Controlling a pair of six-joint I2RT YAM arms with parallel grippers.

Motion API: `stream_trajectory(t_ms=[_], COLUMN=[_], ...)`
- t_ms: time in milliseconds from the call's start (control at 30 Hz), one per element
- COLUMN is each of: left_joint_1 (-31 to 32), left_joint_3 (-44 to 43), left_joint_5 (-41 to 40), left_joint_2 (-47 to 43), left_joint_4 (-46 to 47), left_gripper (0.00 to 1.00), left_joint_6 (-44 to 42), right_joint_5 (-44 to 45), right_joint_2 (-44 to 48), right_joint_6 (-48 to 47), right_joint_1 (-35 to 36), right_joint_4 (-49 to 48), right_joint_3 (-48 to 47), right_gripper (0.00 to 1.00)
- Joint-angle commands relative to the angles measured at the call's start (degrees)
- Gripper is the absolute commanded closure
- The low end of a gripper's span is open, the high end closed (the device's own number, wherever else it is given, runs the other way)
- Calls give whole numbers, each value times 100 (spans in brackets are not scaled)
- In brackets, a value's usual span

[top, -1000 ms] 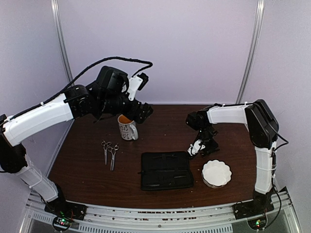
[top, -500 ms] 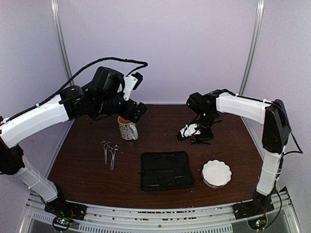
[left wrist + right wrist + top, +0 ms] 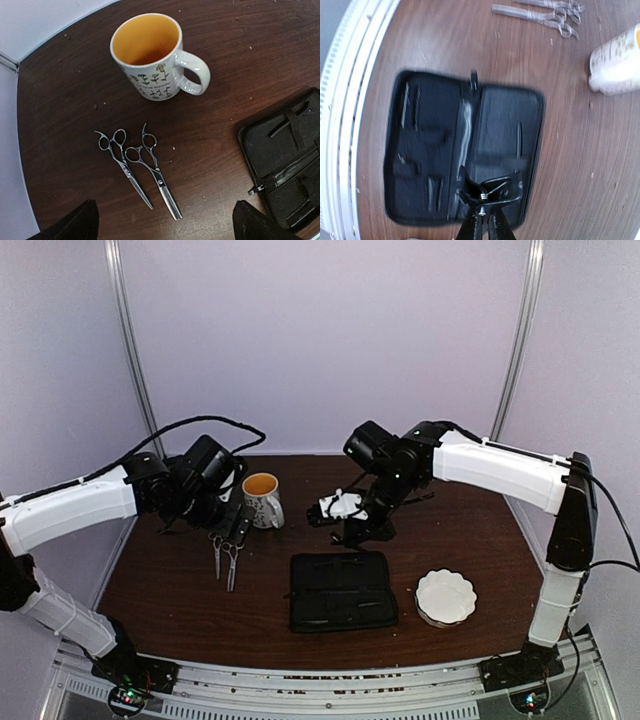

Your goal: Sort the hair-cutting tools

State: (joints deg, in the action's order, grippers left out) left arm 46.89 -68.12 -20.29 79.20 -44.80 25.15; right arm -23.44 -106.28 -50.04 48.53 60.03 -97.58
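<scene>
Two silver scissors lie side by side on the table left of the case, one plain (image 3: 217,552) (image 3: 123,167) and one with a toothed blade (image 3: 232,564) (image 3: 154,172). My left gripper (image 3: 234,526) (image 3: 165,212) is open and hangs just above them, its jaws wide on either side. My right gripper (image 3: 362,530) (image 3: 484,219) is shut on a small black spring clip (image 3: 492,192) and holds it over the open black zip case (image 3: 342,590) (image 3: 465,150). I see no second clip.
A white patterned mug (image 3: 262,500) (image 3: 150,55) with an orange inside stands just behind the scissors. A white scalloped bowl (image 3: 445,597) sits right of the case. The case's corner shows in the left wrist view (image 3: 290,165).
My left arm has come down from above the mug to just over the scissors. My right arm has swung left from near the bowl to the case's far edge, with the clip.
</scene>
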Motion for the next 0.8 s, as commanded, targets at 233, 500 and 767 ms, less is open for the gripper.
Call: stream_trajectory(t_ms=[233, 500, 767], left_joint_1=[-216, -391, -400], left_joint_3=[883, 1525, 1695], left_joint_5=[93, 802, 885], left_joint_2=[-823, -965, -906], left_joint_4=[-75, 472, 621], left_gripper=[4, 5, 10], left_joint_6=[848, 1129, 1186], right_joint_5=[-75, 27, 254], right_joint_2=[-869, -1414, -1745], right_joint_6=[1044, 997, 921], right_joint_1=[644, 741, 755], right_joint_4=[-1125, -1336, -1277], right_joint_3=[-391, -724, -973], right_gripper=[100, 100, 100])
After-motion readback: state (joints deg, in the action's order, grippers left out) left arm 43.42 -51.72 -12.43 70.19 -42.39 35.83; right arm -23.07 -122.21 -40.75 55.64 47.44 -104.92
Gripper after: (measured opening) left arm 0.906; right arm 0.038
